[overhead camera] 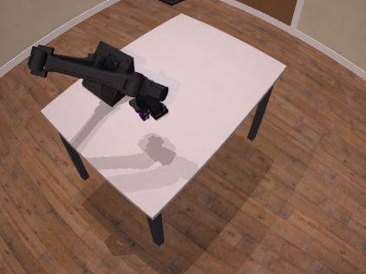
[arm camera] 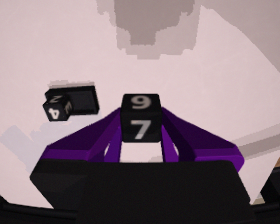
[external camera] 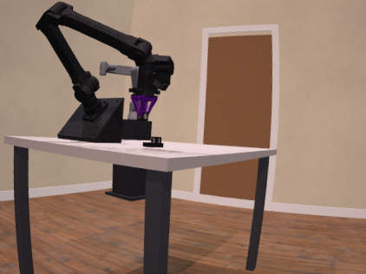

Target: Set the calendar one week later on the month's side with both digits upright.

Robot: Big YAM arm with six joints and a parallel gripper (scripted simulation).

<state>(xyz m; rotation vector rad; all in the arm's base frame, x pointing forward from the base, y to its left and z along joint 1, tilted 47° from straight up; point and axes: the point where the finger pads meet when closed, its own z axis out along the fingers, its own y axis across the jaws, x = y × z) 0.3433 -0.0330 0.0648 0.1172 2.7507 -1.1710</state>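
One black number cube [arm camera: 140, 121], faces reading 9 and 7, sat clamped between the purple claw [arm camera: 141, 150] fingers, raised above the counter [external camera: 182, 151]. The tray [external camera: 153, 143] with the second cube lay below. The arm [external camera: 97, 29] was elbow-high, wrist pointing down.

open tabletop [overhead camera: 208, 68] around tray [arm camera: 74, 102]

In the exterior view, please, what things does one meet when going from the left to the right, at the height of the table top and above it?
Arm's sloped base → gripper, raised and shut on a cube → tray low on the table → brown door.
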